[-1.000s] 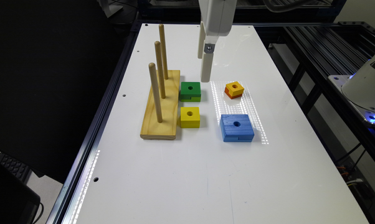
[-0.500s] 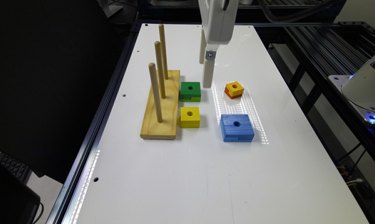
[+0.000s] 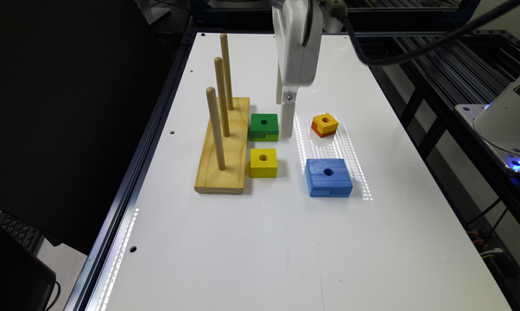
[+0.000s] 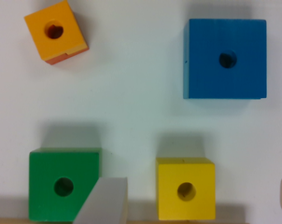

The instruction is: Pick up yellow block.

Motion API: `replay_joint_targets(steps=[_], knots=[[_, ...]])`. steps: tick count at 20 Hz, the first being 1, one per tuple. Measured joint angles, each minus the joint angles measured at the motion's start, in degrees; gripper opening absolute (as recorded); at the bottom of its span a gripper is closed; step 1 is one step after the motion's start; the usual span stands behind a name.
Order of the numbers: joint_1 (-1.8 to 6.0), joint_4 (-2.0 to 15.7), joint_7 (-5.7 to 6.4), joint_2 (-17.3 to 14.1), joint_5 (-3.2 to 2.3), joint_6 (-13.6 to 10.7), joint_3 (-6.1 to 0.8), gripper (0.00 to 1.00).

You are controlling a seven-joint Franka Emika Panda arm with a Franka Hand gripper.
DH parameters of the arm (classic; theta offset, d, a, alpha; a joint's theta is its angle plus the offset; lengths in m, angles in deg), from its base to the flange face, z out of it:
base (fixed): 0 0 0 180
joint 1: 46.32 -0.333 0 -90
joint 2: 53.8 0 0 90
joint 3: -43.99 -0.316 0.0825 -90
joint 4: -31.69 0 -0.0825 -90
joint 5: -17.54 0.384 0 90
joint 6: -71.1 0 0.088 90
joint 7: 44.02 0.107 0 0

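The yellow block (image 3: pixel 263 162) sits on the white table (image 3: pixel 251 242), just beside the wooden peg base (image 3: pixel 225 147), with the green block (image 3: pixel 264 126) at its 12 o'clock and the blue block (image 3: pixel 328 176) toward 3 o'clock. The gripper (image 4: pixel 197 198) hangs well above the blocks, jaws apart. Centre the jaws over the yellow block's hole, then descend squarely, keeping one finger clear of the green block and off the peg base.
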Motion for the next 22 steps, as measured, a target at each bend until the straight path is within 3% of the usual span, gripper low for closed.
replay_joint_targets(steps=[5,17,22], knots=[[0.01,0.04,0.00,-2.75,-0.05,2.80,0.00,1.00],[-0.01,0.19,0.01,-2.88,-0.05,3.05,-0.06,1.00],[-0.02,1.14,0.01,-3.33,-0.05,3.14,-0.10,1.00]])
